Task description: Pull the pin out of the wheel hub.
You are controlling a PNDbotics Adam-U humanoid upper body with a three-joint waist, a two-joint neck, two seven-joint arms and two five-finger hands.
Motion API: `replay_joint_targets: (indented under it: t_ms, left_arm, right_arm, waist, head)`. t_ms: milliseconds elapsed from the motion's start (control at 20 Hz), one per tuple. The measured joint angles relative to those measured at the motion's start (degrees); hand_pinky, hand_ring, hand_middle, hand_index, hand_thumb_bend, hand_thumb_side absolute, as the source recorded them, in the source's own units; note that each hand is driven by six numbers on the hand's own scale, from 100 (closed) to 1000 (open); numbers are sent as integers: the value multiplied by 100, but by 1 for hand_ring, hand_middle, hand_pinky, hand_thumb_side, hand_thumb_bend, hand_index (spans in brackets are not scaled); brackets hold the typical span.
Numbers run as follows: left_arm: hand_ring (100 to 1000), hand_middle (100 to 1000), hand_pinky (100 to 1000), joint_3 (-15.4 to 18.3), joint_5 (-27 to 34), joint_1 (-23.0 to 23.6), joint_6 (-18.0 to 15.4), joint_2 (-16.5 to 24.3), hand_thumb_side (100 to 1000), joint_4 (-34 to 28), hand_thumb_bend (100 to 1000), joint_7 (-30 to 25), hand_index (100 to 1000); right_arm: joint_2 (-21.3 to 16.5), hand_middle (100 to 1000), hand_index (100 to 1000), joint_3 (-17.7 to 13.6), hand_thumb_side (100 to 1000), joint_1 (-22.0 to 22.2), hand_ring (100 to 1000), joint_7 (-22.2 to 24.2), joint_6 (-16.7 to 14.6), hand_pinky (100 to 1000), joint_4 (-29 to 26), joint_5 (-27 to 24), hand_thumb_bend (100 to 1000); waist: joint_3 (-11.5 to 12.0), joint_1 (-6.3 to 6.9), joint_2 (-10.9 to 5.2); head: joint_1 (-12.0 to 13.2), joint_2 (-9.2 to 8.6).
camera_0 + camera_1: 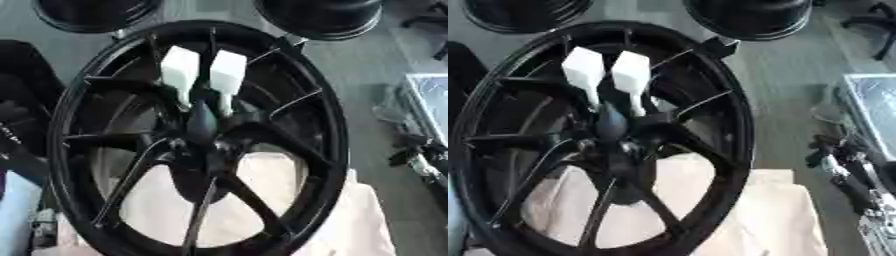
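Observation:
A large black spoked wheel (324, 125) lies tilted on a pale cloth and fills most of both views. At its hub (203, 145) two white block-headed pins (181, 70) (227, 74) stand side by side, their thin stems running down into the hub. A dark teardrop-shaped part (201, 122) sits between the stems. No hand touches the pins or the wheel. A black and silver jointed shape, which looks like my right hand (842, 162), rests by the right edge, apart from the wheel. My left hand does not show.
The pale cloth (367, 220) covers the support under the wheel. Two more black rims (96, 12) (319, 17) lie at the far edge. A grey case (877, 105) stands at the right. A dark mass (17, 120) lies along the left edge.

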Motion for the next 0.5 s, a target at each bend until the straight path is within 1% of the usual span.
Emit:
replay_joint_targets:
  t_ms: [200, 250, 300, 350, 500]
  left_arm:
    - [747, 722, 823, 0, 0, 0, 6, 0, 829, 0, 145, 5, 841]
    - [747, 720, 823, 0, 2, 0, 8, 0, 835, 0, 153, 6, 840]
    - [747, 720, 823, 0, 5, 0, 13, 0, 835, 1, 153, 9, 840]
    - [747, 720, 823, 0, 17, 0, 20, 0, 836, 2, 153, 12, 841]
    - [748, 721, 824, 2, 50, 3, 44, 0, 837, 4, 155, 30, 841]
  right_arm:
    - [0, 628, 754, 0, 470, 0, 565, 0, 0, 560, 1, 0, 100]
    - [0, 648, 761, 0, 470, 0, 584, -1, 1, 565, 4, 0, 100]
    - [0, 659, 767, -3, 622, -5, 593, -6, 5, 569, 12, -3, 100]
    - [-3, 665, 771, -17, 470, -22, 598, -21, 14, 572, 20, -18, 100]
    - [-107, 706, 796, -104, 470, -111, 637, -53, 56, 595, -9, -120, 100]
  waist:
    - [0, 0, 0]
    - [0, -1, 0]
    - [0, -4, 0]
    - [0, -12, 0]
    - [-22, -56, -4]
  head:
    - [9, 0]
    - [12, 0]
    - [21, 0]
    - [30, 0]
    - [39, 7]
